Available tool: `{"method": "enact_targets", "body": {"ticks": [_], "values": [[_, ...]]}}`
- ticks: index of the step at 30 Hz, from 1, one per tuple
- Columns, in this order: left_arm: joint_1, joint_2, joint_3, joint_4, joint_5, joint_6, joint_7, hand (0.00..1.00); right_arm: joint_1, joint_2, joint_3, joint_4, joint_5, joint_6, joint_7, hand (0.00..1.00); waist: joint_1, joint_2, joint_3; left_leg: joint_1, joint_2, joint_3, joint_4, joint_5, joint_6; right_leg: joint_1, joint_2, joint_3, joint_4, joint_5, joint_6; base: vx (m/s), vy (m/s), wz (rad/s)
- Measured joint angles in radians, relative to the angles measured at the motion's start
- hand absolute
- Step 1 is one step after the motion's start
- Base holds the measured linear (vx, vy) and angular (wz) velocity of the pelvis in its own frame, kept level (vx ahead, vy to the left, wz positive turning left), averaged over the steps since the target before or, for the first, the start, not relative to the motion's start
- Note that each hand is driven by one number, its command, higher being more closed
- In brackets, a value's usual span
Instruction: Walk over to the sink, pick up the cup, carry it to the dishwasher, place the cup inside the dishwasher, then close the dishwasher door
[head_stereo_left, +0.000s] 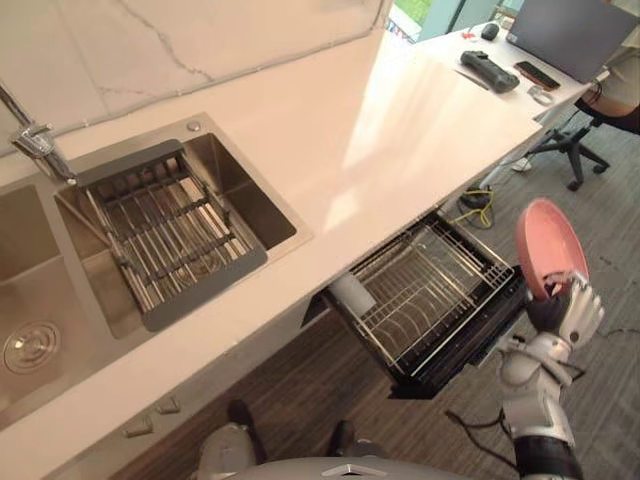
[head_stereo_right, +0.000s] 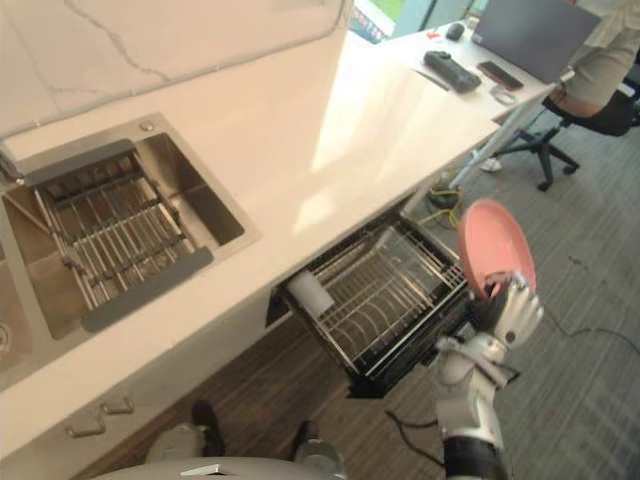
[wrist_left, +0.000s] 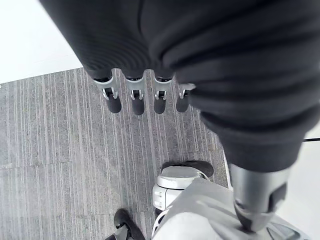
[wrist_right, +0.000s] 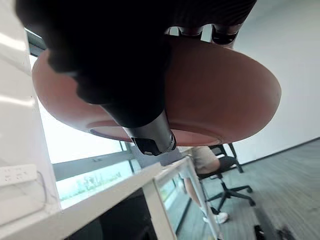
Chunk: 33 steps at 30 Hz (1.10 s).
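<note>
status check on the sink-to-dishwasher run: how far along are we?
Pickup looks done: the right hand grips a pink dish, plate-like rather than a cup, held on edge next to the pulled-out dishwasher rack. In hand: the carry, nearly there. Left: setting the dish in the rack, then closing the dishwasher, which stands open. The left hand hangs open over the floor.
</note>
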Motion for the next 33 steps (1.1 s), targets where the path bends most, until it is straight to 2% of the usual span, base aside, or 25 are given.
{"method": "enact_targets", "body": {"ticks": [6,9,14,20,26,29,33], "values": [[0.011,-0.026,-0.024,-0.002,-0.010,-0.037,-0.003,0.00,0.020,0.042,-0.013,0.001,0.000,-0.021,0.023,1.00,-0.004,0.031,0.016,0.015,-0.017,-0.005,-0.034,0.023,0.007,0.011,-0.004,-0.003,-0.023,0.015,0.001,-0.05,0.027,0.03],[0.009,-0.027,-0.030,-0.003,-0.010,-0.038,-0.004,0.00,0.017,0.059,-0.006,0.016,0.006,-0.021,0.043,1.00,0.000,0.043,0.026,0.022,-0.030,-0.009,-0.051,0.025,0.007,0.024,-0.008,-0.011,-0.042,0.028,0.005,-0.02,0.049,0.06],[0.008,-0.046,-0.054,-0.003,-0.006,-0.038,-0.012,0.00,0.001,0.059,0.025,0.093,0.011,-0.015,0.044,1.00,0.010,0.083,0.046,0.034,-0.069,-0.033,-0.090,0.034,0.002,0.035,-0.035,-0.035,-0.045,0.031,0.014,0.00,0.067,0.12],[0.007,-0.053,-0.069,-0.020,0.013,-0.033,-0.038,0.00,-0.117,0.049,0.079,0.202,0.012,0.003,0.065,1.00,0.025,0.099,0.080,0.027,-0.099,-0.072,-0.120,0.057,0.029,0.035,-0.052,-0.070,-0.043,0.038,0.034,0.03,0.046,0.18],[-0.014,-0.055,-0.082,-0.031,0.023,-0.032,-0.068,0.00,-0.274,-0.075,0.161,0.290,0.033,0.021,0.086,1.00,0.037,0.124,0.137,-0.003,-0.122,-0.156,-0.120,0.070,0.039,0.022,-0.061,-0.093,-0.031,0.045,0.048,0.02,0.014,0.17],[-0.039,-0.054,-0.100,-0.040,0.023,-0.032,-0.071,0.00,-0.389,-0.136,0.196,0.359,0.061,0.045,0.114,1.00,0.043,0.138,0.168,-0.047,-0.123,-0.206,-0.121,0.091,0.025,-0.022,-0.063,-0.107,-0.016,0.048,0.044,-0.04,-0.003,0.15],[-0.059,-0.055,-0.110,-0.041,0.022,-0.032,-0.092,0.00,-0.506,-0.229,0.233,0.491,0.151,0.080,0.128,1.00,0.049,0.158,0.232,-0.067,-0.129,-0.259,-0.150,0.125,-0.009,-0.063,-0.068,-0.108,0.003,0.052,0.036,-0.06,-0.009,0.02]]}}
